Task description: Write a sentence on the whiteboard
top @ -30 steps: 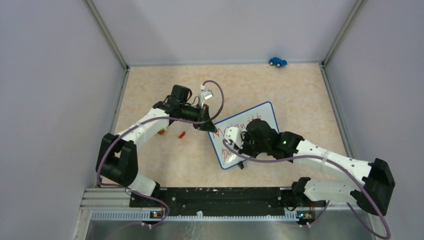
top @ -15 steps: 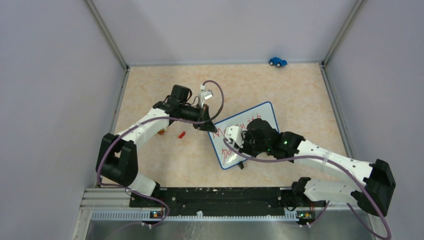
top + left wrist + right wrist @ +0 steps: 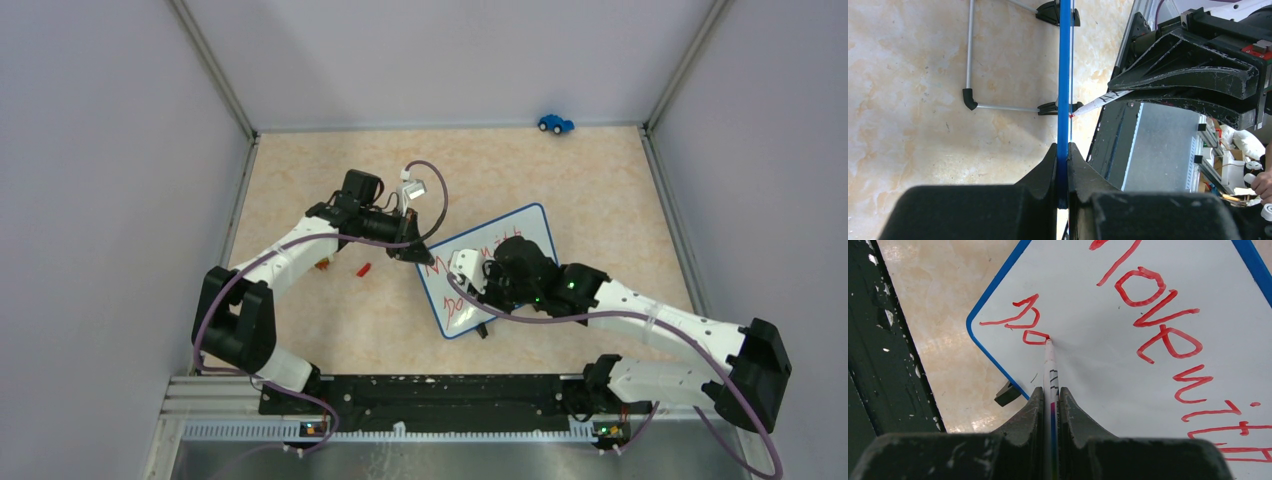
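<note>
The whiteboard point(image 3: 522, 232), white with a thin blue rim point(image 3: 1064, 75), lies angled at mid-table. My left gripper point(image 3: 418, 252) is shut on its far left edge, the rim pinched between the jaws point(image 3: 1062, 147). The right gripper point(image 3: 488, 292) is shut on a white marker point(image 3: 1051, 371) whose red tip touches the board point(image 3: 1108, 360). The sentence point(image 3: 1158, 320) is red handwriting: "Move with" runs along one line. A second line begins with two letters point(image 3: 1023, 325) right at the marker tip. The left wrist view also shows the marker point(image 3: 1098, 102) against the board's face.
A blue toy car point(image 3: 555, 123) sits by the back wall. A small red cap point(image 3: 364, 268) and an orange bit point(image 3: 322, 264) lie left of the board. The board's wire stand point(image 3: 969, 60) and black clip foot point(image 3: 1008, 394) stick out beneath it. Grey walls enclose the table.
My right wrist has shifted slightly along the board with the marker. The left arm and the board have stayed put.
</note>
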